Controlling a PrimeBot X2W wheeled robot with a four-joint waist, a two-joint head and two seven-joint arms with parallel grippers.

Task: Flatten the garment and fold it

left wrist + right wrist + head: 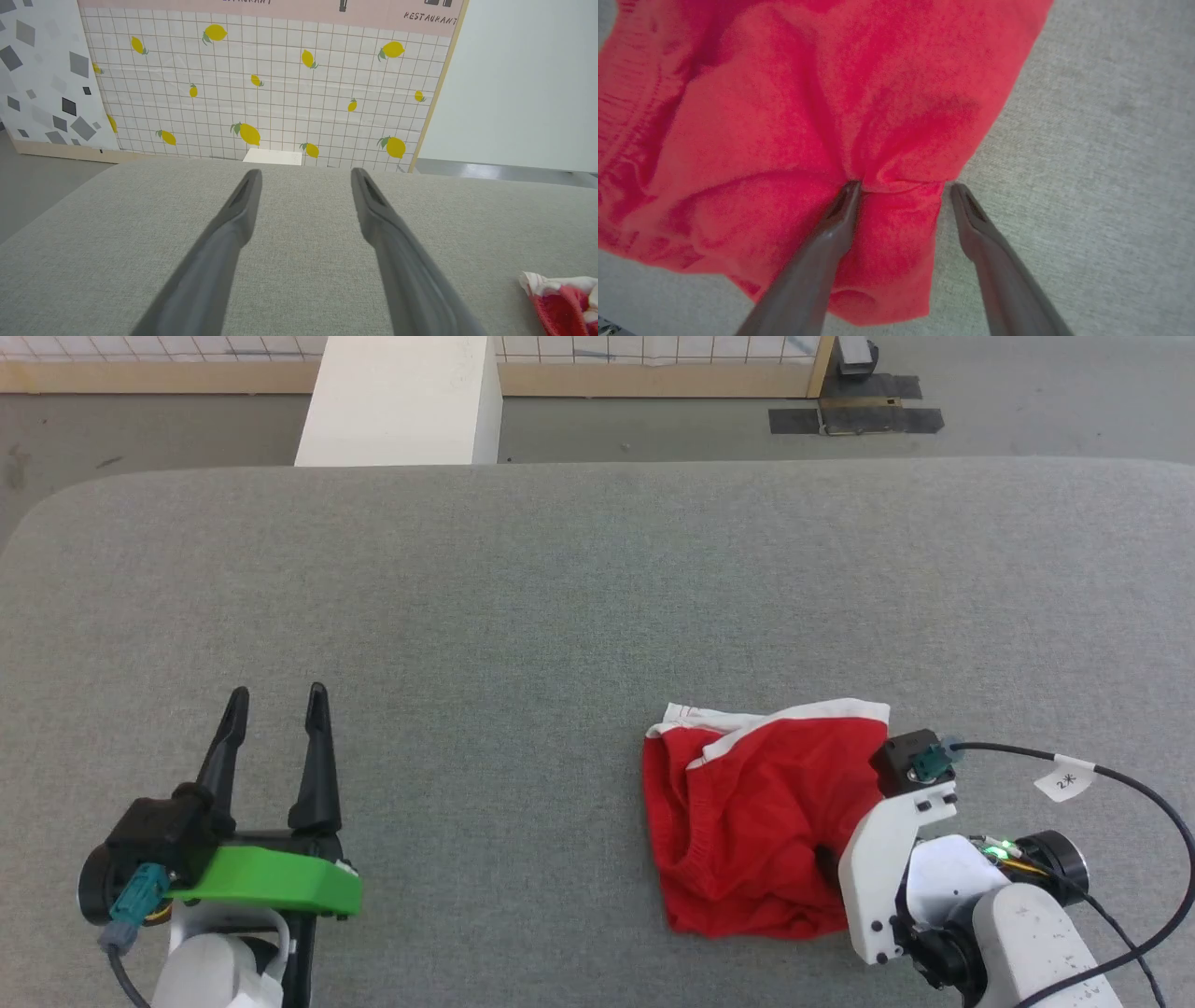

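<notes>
Right gripper [905, 186]: lower right of the head view, tipped down onto the shorts. In its wrist view the two dark fingers [817, 252] stand well apart and clamp nothing.
Finger contact: the finger at frame left digs its tip into a pinched crease of the cloth. The finger at frame right sets its tip on bare grey surface just beside the cloth's edge. A flap of red lies between them.
Left gripper [279, 695]: lower left of the head view, fingers pointing up the frame, spread wide with nothing between them, over bare surface and well apart from the shorts.
Red shorts [756, 812]: lower right of centre in the head view, rumpled and bunched on the surface. White trim bands run along the top edge and the gathered waistband runs down the left side.
Black cable [1134, 793]: loops from the right wrist along the right edge and carries a white tag.
Grey fabric surface [560, 616]: spans the frame, with rounded far corners.
White block [401, 401]: top, left of centre, just beyond the surface's far edge.
Black tape patches [854, 418]: on the floor at the top right.
Lemon-print tiled panel [280, 84]: upper part of the left wrist view, behind the surface.
</notes>
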